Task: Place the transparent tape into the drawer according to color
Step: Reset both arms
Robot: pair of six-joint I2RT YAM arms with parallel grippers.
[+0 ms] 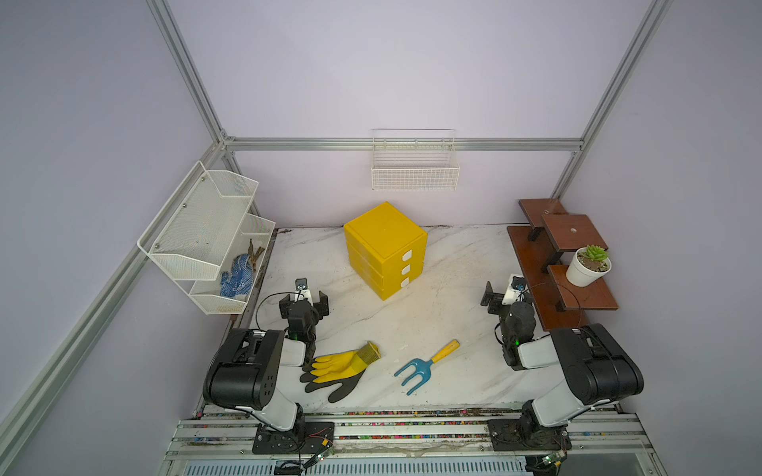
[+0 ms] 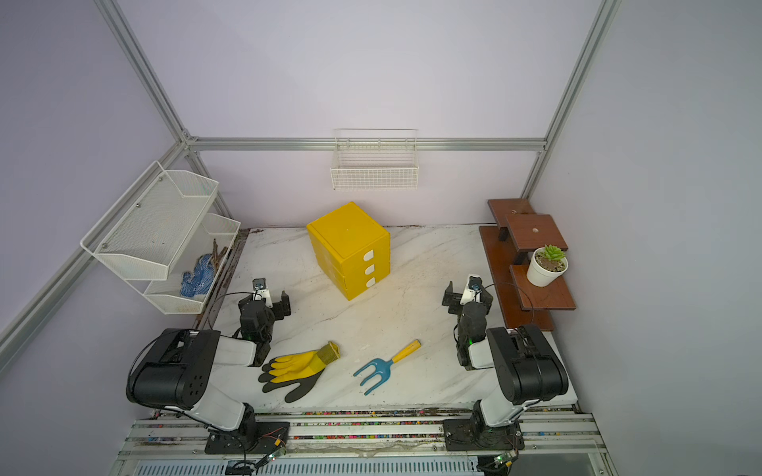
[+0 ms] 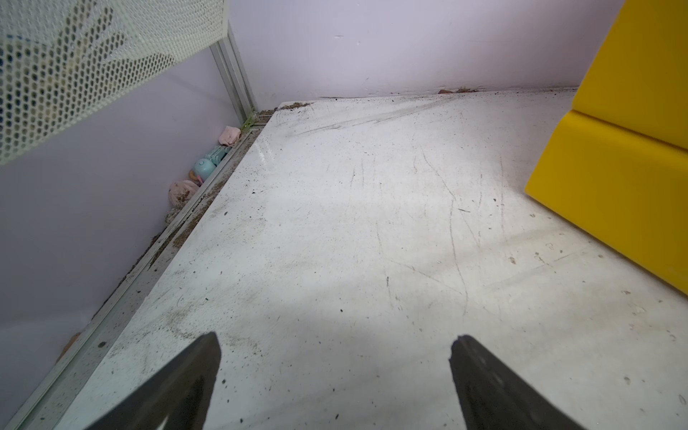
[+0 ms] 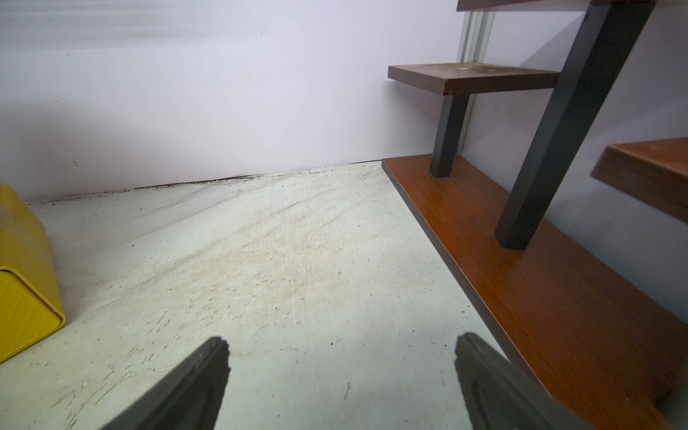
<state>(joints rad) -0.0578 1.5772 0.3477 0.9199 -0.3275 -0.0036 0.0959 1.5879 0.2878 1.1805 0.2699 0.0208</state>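
Note:
No transparent tape shows in any view. The yellow cabinet [image 1: 385,247] [image 2: 348,247] stands at the back middle of the marble table, and each drawer in it is pushed in, white tab handles [image 1: 405,269] facing front right. My left gripper [image 1: 304,301] [image 2: 266,303] hangs open over bare table left of the cabinet, whose side [image 3: 625,167] fills one edge of the left wrist view. Nothing lies between its fingers [image 3: 335,346]. My right gripper [image 1: 507,296] [image 2: 468,296] is open and empty [image 4: 340,346] beside the wooden shelf, with the cabinet's corner [image 4: 22,283] off to one side.
Yellow-and-black gloves [image 1: 338,369] and a blue hand fork [image 1: 424,366] lie near the front. A brown stepped shelf [image 1: 569,263] with a potted succulent [image 1: 587,268] stands at right. A white mesh rack [image 1: 206,235] hangs left, a wire basket [image 1: 414,171] on the back wall.

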